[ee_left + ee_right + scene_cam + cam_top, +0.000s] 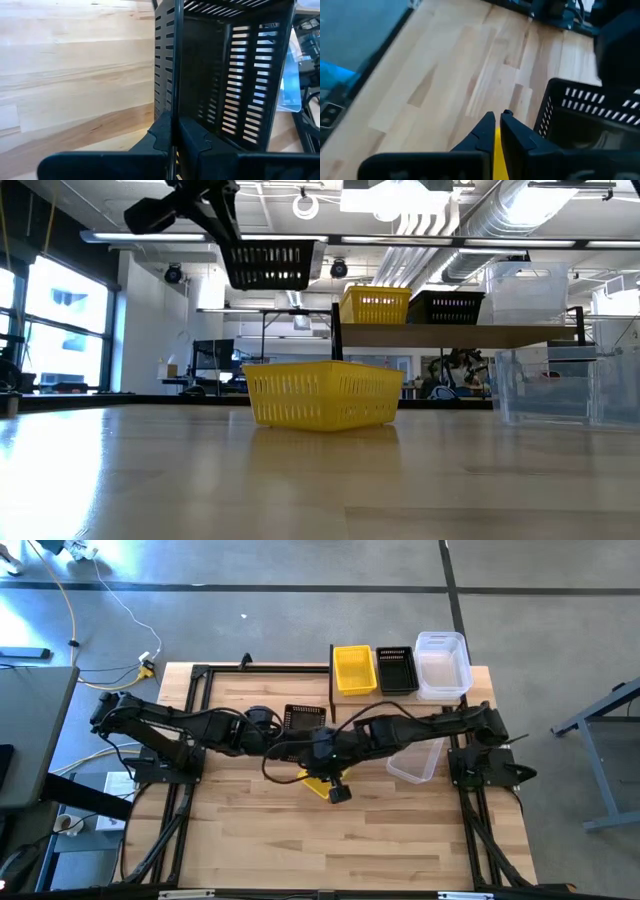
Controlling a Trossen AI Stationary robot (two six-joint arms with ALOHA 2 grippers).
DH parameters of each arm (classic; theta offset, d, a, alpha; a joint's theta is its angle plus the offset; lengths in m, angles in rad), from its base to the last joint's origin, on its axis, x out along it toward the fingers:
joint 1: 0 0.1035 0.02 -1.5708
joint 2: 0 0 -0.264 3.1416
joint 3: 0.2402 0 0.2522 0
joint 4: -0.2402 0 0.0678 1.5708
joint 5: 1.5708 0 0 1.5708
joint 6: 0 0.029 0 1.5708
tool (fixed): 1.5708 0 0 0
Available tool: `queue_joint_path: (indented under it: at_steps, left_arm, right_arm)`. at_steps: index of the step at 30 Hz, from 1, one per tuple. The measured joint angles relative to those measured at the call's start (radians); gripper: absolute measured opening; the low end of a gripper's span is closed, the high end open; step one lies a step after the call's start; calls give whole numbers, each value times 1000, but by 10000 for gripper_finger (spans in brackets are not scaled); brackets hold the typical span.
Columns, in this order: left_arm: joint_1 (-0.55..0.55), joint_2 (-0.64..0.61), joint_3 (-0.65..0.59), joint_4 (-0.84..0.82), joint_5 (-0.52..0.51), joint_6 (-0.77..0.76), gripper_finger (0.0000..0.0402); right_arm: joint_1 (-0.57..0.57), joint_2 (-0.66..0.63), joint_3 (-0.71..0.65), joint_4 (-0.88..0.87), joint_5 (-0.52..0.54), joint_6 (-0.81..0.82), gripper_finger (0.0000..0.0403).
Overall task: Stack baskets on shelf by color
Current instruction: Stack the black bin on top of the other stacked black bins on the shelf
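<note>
1. Nearest, the right hand is hovering, shut and empty, above a yellow basket that is resting on the bench.
2. Beyond it, the left hand is gripping one slotted wall of a black basket, carrying it in the air.
3. Beside these, a clear basket is lying on the bench.
4. Farthest, the shelf is bearing yellow, black and clear baskets.
5. Judgement: these baskets are looking light and thin-walled; rim grips are suiting them, while squeezing is risking flex.
</note>
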Motion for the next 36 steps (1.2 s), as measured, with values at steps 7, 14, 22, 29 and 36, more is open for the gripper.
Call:
queue_joint_path:
  at_steps: [7, 14, 22, 29, 36]
  left_arm:
    - [0, 0, 0, 8, 0, -9, 1]
    - [0, 1, 0, 64, 1, 10, 1]
    - [3, 1, 0, 124, 37, 55, 1]
    - [25, -7, 0, 182, 92, 120, 1]
    - [27, -3, 0, 176, 109, 139, 14]
  right_arm:
    - [0, 46, 0, -3, 111, -7, 88]
    - [-1, 70, 0, -44, 198, 5, 141]
    - [-1, 80, 0, -124, 259, 35, 144]
    - [-1, 80, 0, -167, 277, 38, 132]
    - [0, 80, 0, -173, 272, 63, 12]
